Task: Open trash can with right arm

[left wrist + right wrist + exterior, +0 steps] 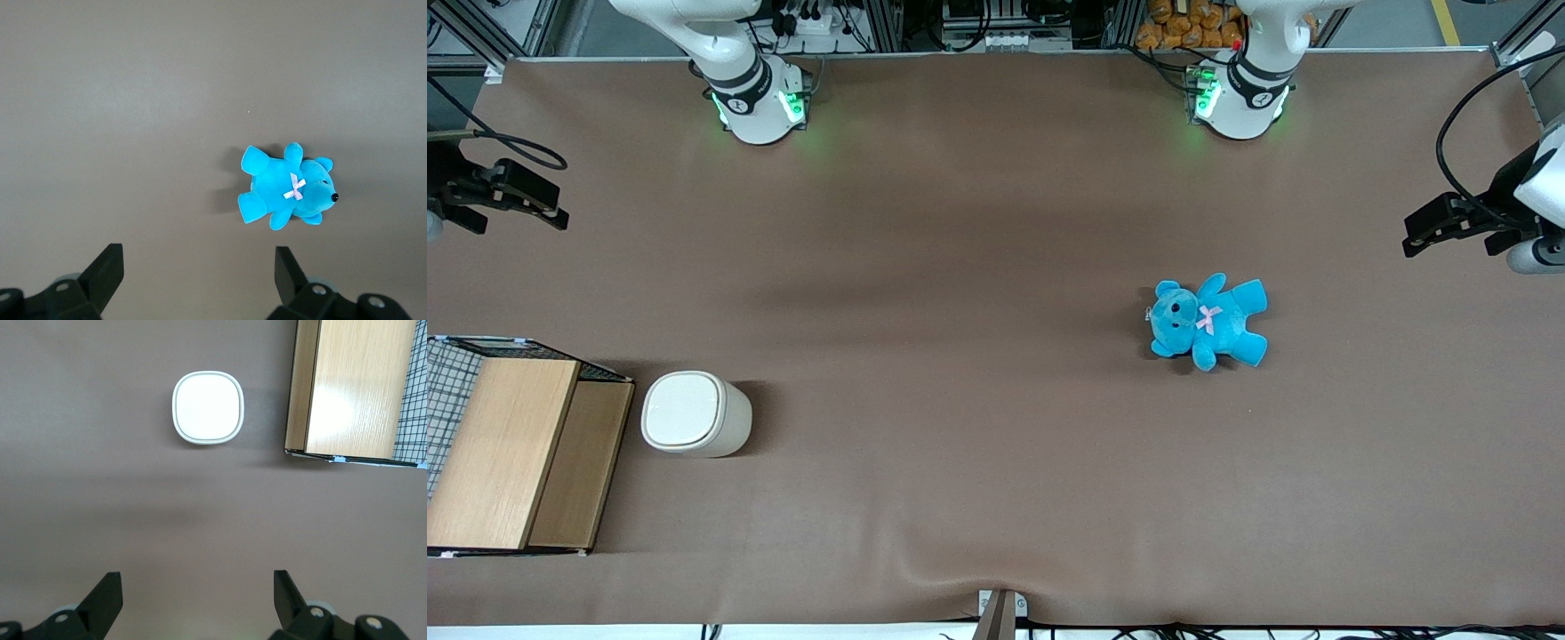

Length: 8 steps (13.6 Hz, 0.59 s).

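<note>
The trash can (pixel 695 414), cream-white with a paler rounded-square lid apparently shut flat, stands upright just beside the wooden-topped box (pixel 511 449). The gripper (pixel 511 197) hangs high at the working arm's end, well apart from it, fingers spread wide and empty.

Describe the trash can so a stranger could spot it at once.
Find the wooden-topped box with wire mesh at the working arm's end of the brown table. Right beside it stands the trash can: small, cream-white, rounded-square, its paler flat lid shut. The open claw hangs well away from it.
</note>
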Tool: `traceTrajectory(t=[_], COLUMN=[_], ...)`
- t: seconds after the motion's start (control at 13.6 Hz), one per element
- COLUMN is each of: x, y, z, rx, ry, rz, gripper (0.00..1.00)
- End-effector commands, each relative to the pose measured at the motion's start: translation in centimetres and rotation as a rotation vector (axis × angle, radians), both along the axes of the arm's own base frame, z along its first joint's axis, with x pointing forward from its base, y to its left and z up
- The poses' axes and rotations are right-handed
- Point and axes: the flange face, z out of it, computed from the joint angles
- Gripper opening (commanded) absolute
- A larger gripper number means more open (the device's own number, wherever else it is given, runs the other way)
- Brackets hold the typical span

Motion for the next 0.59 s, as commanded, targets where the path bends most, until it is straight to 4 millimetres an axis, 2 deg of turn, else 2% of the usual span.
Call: traceTrajectory(t=[0.0,0.51], x=[-0.2,0.4], y=[-0.3,-0.2], z=[0.4,-0.6], rx=[-0.002,-0.001], ry=[-0.005,0.015], rz=[-0.014,-0.005], gripper=[1.00,1.00])
